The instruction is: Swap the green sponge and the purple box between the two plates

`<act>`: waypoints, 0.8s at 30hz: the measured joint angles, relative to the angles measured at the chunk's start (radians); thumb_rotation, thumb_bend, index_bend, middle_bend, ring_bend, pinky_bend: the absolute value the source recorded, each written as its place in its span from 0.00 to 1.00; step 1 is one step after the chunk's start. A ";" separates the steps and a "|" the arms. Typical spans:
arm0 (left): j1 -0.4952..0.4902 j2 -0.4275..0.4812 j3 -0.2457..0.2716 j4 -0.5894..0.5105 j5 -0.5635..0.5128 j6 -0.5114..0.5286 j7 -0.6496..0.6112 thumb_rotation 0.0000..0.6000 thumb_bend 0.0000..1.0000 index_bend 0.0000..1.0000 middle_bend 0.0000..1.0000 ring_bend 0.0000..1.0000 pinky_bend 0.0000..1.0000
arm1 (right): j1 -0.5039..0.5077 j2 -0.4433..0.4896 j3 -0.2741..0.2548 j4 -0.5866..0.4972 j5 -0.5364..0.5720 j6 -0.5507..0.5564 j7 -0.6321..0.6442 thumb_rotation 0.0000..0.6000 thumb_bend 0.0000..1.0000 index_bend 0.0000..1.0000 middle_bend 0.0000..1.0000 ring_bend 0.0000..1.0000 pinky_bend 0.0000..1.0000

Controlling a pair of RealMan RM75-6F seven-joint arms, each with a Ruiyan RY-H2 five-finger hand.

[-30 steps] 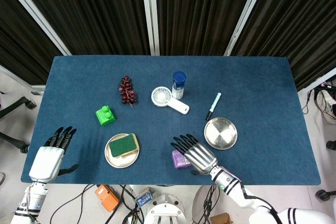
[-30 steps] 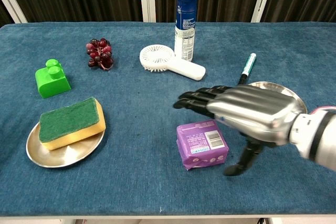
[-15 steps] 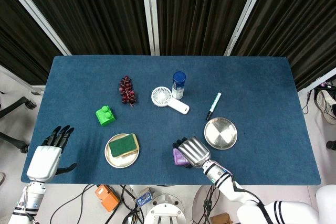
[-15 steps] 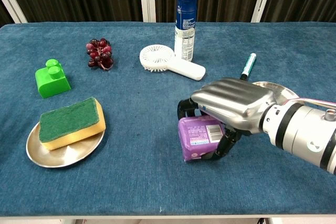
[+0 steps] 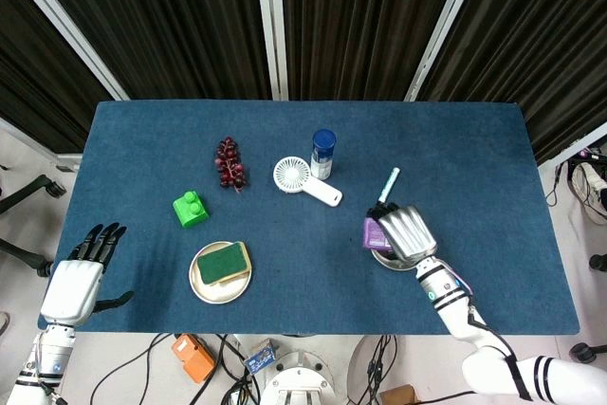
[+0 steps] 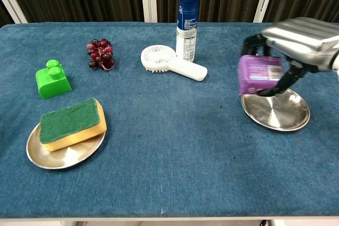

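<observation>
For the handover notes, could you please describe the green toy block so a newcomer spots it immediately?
On the blue table, look to its left side, behind the plate with the sponge. The green toy block is bright, with two round studs on top.

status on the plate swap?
Nothing is placed yet. The right hand holds the purple box lifted over the empty plate. The green sponge sits on the other plate, untouched; the left hand is open near the table's edge.
</observation>
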 measured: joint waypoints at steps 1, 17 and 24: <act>-0.001 -0.002 -0.001 0.003 -0.001 -0.005 -0.002 1.00 0.01 0.05 0.05 0.04 0.25 | 0.000 0.007 0.000 0.020 0.023 -0.013 0.010 1.00 0.43 0.61 0.62 0.57 0.69; 0.011 -0.008 -0.015 0.020 0.012 -0.024 -0.031 1.00 0.01 0.05 0.05 0.04 0.25 | 0.026 0.082 -0.082 0.062 0.113 -0.158 0.086 1.00 0.21 0.00 0.00 0.00 0.08; 0.032 0.030 -0.006 0.026 0.068 0.025 -0.125 1.00 0.02 0.05 0.05 0.03 0.14 | -0.024 0.178 -0.111 -0.028 0.010 -0.068 0.158 1.00 0.19 0.00 0.00 0.00 0.00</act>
